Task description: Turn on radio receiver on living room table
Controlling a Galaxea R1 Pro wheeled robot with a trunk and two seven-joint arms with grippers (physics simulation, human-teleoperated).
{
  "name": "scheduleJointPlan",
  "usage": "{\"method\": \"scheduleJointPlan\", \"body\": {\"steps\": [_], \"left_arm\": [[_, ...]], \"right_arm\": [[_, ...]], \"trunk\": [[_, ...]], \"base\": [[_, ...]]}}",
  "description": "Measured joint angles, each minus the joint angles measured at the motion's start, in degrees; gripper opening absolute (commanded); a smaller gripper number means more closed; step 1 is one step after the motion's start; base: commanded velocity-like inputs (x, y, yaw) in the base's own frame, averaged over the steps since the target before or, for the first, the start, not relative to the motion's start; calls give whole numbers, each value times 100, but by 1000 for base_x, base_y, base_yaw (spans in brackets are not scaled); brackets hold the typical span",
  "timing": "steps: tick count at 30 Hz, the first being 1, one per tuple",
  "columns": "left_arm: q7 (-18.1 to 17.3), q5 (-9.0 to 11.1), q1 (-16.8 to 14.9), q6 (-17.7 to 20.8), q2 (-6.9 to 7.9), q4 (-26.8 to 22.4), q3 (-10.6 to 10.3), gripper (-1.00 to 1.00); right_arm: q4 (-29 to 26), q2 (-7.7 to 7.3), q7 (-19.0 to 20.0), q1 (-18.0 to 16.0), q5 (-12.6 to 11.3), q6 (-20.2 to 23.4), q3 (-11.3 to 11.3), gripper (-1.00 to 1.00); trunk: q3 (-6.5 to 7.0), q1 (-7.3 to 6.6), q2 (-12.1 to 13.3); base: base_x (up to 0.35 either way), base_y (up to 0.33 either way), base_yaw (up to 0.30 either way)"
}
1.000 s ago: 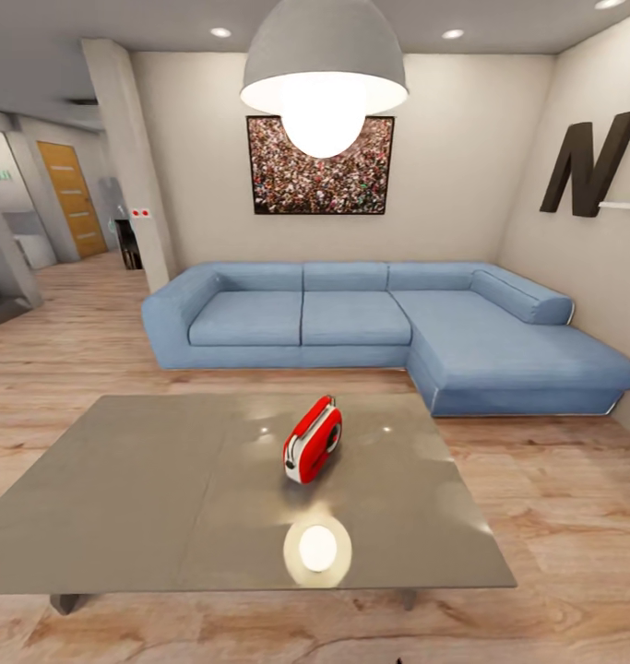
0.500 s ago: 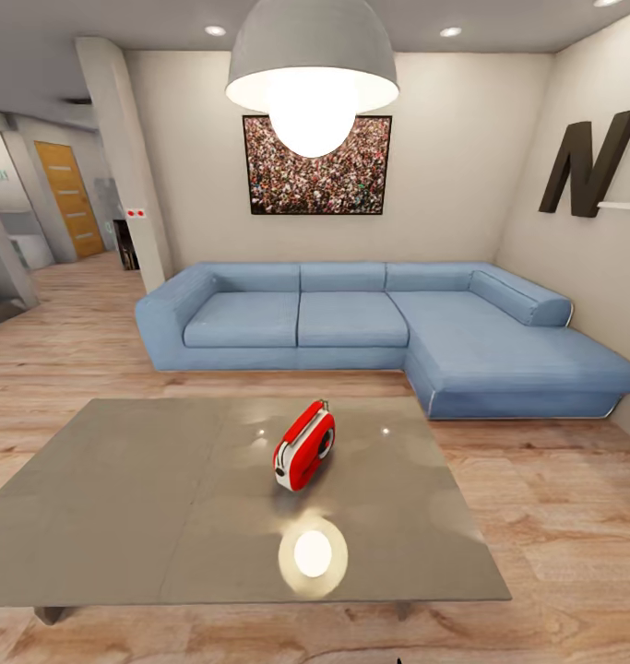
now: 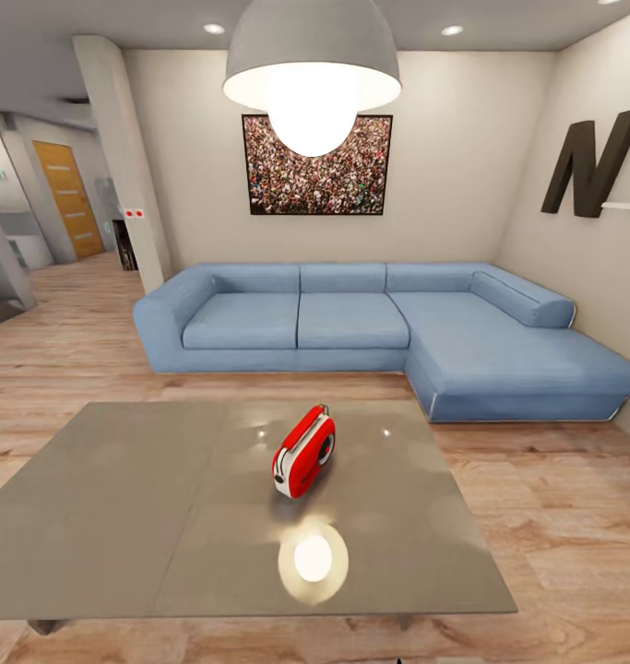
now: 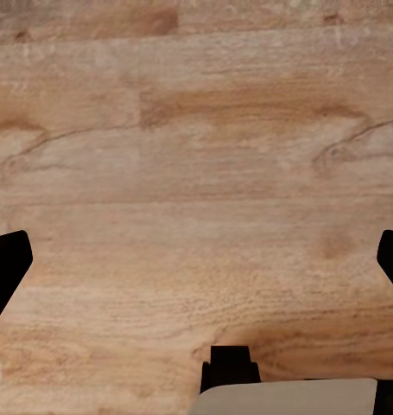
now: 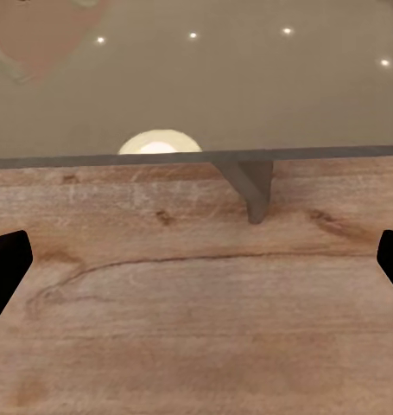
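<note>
We see the radio receiver [image 3: 303, 454] mid-desk [image 3: 121, 516]; our right hand [image 5: 196, 268], fingers spread wide, hangs over floor [image 5: 196, 346] by the desk edge, left hand [image 4: 196, 268] released too.

One of nearly everything in the living room

One radio receiver [image 3: 303, 454] sits on one table [image 3: 121, 516]; behind it are one blue sofa [image 3: 370, 332], one framed crowd picture [image 3: 316, 166], one dark letter N [image 3: 591, 168] and one pendant lamp [image 3: 311, 65]. Two recessed ceiling lights [image 3: 214, 29] show in the head view, one wooden door [image 3: 71, 198] at the far left, and one table leg [image 5: 252, 186] in the right wrist view.
</note>
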Motion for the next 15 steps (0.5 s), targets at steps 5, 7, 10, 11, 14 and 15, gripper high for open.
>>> {"method": "scheduleJointPlan", "body": {"steps": [5,7,10,11,14,15], "left_arm": [[0,0,-5,0,-1,0,-2,100],[0,0,-5,0,-1,0,-1,100],[0,0,-2,0,-1,0,0,100],[0,0,-3,0,-1,0,0,100],[0,0,-1,0,-2,0,0,100],[0,0,0,0,-2,0,0,100]], "right_arm": [[0,0,1,-1,1,0,0,100],[0,0,0,1,-1,0,0,100],[0,0,0,-1,1,0,0,100],[0,0,-1,-1,2,0,0,100],[0,0,0,0,3,-1,0,100],[0,0,1,0,3,-1,0,100]], "trunk": [[0,0,0],[0,0,0],[0,0,0],[0,0,0],[0,0,0],[0,0,0]], "base": [[76,0,0],[76,0,0],[76,0,0],[76,0,0],[76,0,0],[76,0,0]]}}
